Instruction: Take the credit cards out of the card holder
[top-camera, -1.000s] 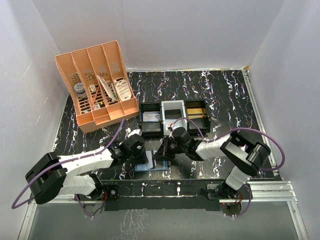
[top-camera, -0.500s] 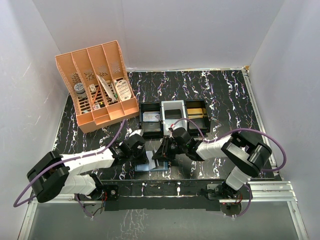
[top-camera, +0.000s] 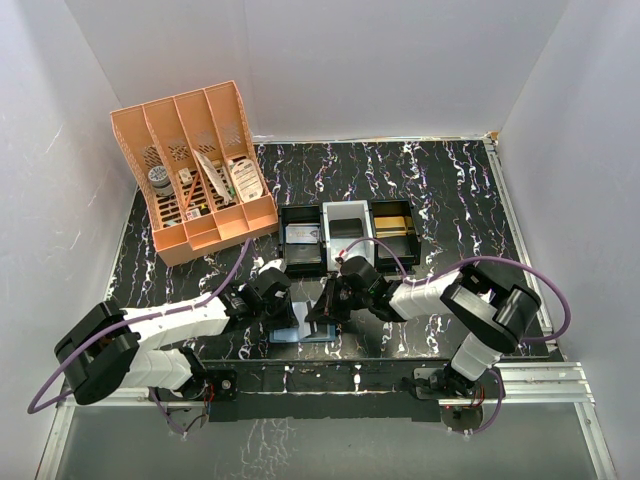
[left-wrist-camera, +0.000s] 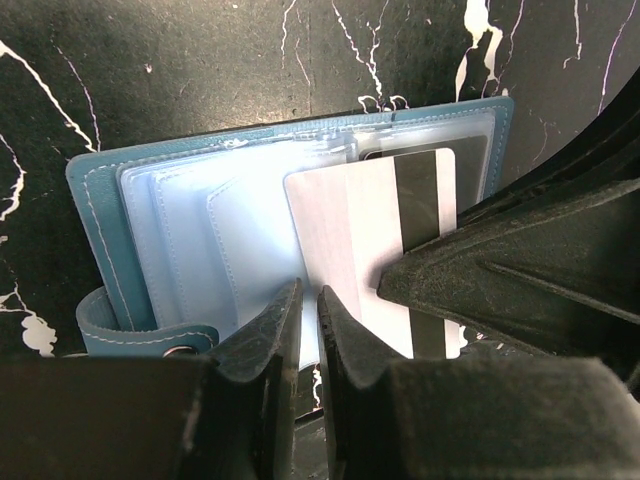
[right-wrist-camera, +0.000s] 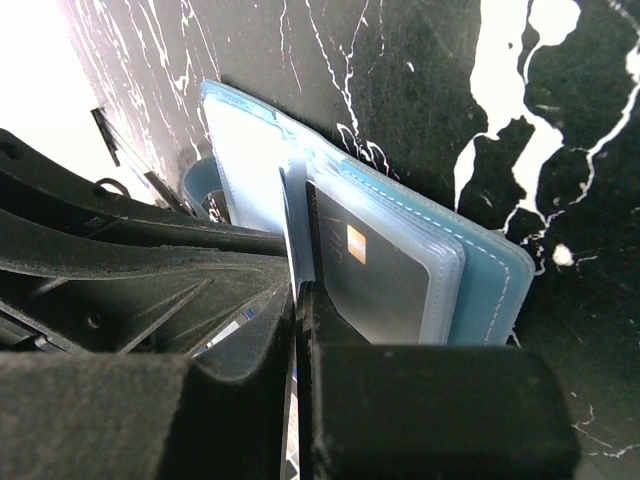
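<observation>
The teal-blue card holder (top-camera: 300, 334) lies open on the table near the front edge, its light blue pockets facing up (left-wrist-camera: 100, 200). A white credit card (left-wrist-camera: 340, 220) with a black stripe sticks partway out of a pocket. My right gripper (top-camera: 322, 312) is shut on this card's edge (right-wrist-camera: 300, 285); its fingers (left-wrist-camera: 500, 260) show in the left wrist view. A black credit card (right-wrist-camera: 375, 275) with a gold chip sits in a clear pocket beside it. My left gripper (left-wrist-camera: 310, 300) is shut, its tips at the white card's left edge.
Behind the holder stand three small trays side by side: black (top-camera: 303, 250), white (top-camera: 346, 222) and black (top-camera: 393, 225). An orange desk organizer (top-camera: 195, 170) with several items stands at the back left. White walls close in the table.
My right gripper has shifted very slightly by the holder. The holder and my left gripper stay where they were.
</observation>
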